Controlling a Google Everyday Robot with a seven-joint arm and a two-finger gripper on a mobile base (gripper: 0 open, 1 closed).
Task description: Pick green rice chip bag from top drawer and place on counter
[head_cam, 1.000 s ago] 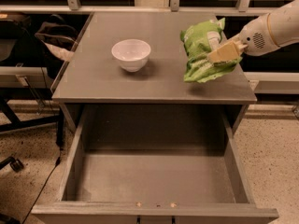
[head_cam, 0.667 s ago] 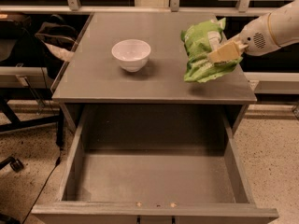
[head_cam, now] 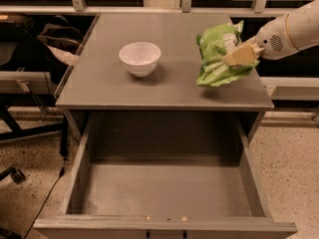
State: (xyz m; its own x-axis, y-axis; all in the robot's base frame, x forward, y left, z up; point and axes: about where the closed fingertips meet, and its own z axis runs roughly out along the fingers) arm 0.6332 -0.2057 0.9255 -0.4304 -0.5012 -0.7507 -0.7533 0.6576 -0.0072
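The green rice chip bag (head_cam: 219, 54) stands on the right side of the counter (head_cam: 164, 88), crumpled and leaning a little. My gripper (head_cam: 238, 55) comes in from the right on a white arm and is open at the bag's right side. The top drawer (head_cam: 167, 188) is pulled fully open below the counter, with nothing on its grey floor.
A white bowl (head_cam: 140, 58) sits on the counter left of the bag. A dark chair and bags (head_cam: 47, 39) stand to the left of the cabinet. A window ledge with metal posts (head_cam: 149, 6) runs behind it. Speckled floor lies on both sides.
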